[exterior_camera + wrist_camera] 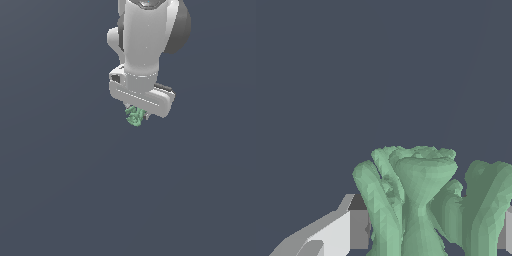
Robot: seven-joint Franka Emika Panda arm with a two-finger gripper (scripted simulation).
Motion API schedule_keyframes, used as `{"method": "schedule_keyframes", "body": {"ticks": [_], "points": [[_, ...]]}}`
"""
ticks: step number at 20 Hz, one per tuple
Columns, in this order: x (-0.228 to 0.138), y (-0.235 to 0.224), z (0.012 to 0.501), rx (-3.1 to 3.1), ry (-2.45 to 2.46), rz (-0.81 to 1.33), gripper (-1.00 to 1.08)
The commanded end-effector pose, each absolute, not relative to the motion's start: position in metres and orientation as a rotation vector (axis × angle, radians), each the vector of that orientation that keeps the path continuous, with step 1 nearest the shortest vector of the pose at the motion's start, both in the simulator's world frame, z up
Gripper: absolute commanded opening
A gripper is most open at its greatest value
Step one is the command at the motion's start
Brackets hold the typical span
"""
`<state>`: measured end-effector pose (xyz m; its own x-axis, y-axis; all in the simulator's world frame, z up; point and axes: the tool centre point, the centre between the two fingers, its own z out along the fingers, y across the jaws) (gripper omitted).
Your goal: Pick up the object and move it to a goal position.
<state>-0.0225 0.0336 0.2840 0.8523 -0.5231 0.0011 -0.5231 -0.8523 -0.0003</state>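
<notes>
The object (134, 117) is a small light-green knobbly item that sits just under the white gripper (137, 116) in the exterior view. The gripper hangs from the white arm at the top centre and points down. Its fingers are mostly hidden behind the hand and the object. In the wrist view the object (421, 200) fills the space between the fingers, with one grey-white finger (341, 232) pressed against its side. The gripper is shut on the object.
A plain dark grey-blue surface (75, 190) fills both views. No other objects show.
</notes>
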Motion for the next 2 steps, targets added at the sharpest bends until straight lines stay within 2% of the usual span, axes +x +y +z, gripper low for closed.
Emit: {"method": "schedule_keyframes", "body": {"ticks": [1,2], "points": [[-0.0215,0.0341,0.287,-3.023,0.854,0.0,-1.0],[-0.0214,0.0342,0.2872,-3.023,0.854,0.0,-1.0]]}}
